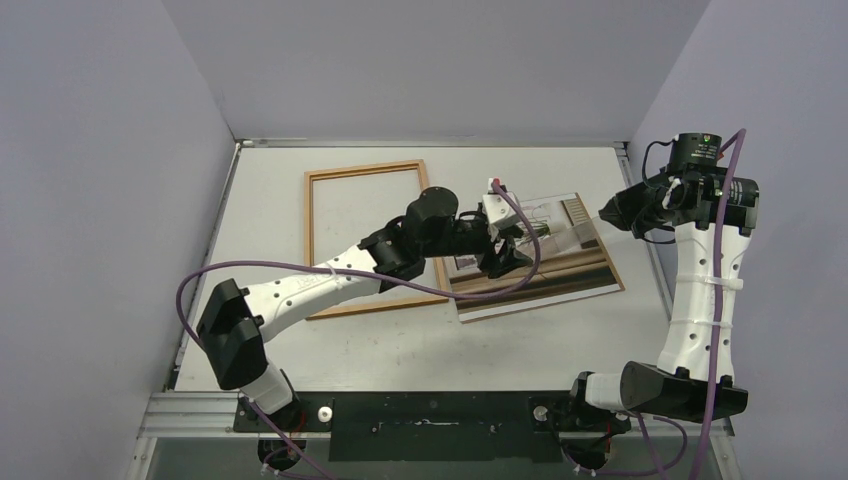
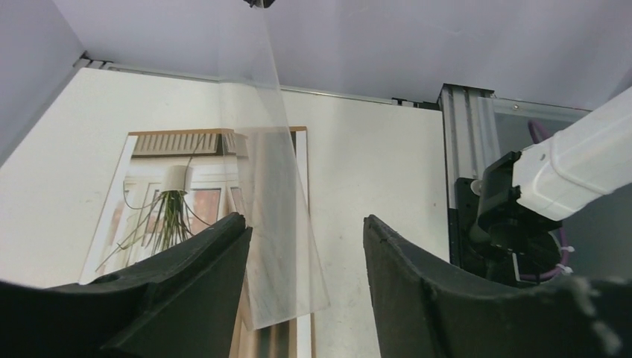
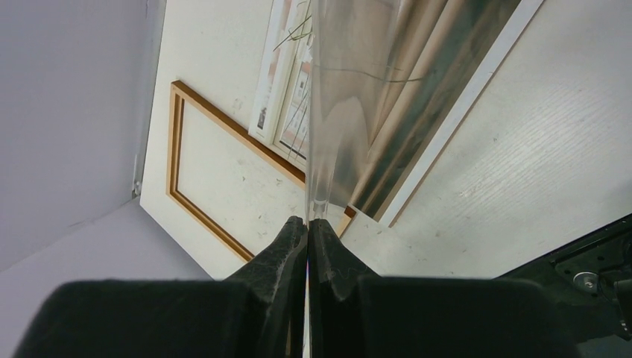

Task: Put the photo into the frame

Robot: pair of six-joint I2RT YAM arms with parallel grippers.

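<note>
step: lifting the clear sheet [image 2: 277,224] off, I reckon | right jaws pinched shut on its edge | left jaws half open around it, no grip | photo [image 1: 565,250] lay flat on tabletop [image 1: 420,350] just beside empty frame [image 1: 314,235] | next: probably park sheet, grab photo

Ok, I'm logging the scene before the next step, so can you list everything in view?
frame: one, orange-brown wood, flat on the table, left of centre, nothing inside it.
photo: one, beige-brown plant print, face up, right of the frame.
brown board: one, only its edge shows under the photo.
clear sheet: one, transparent, held on edge above the photo.
table: one, white, scuffed.
left end effector: one, black fingers, open on either side of the clear sheet.
right end effector: one, black fingers, shut on the clear sheet's edge.
</note>
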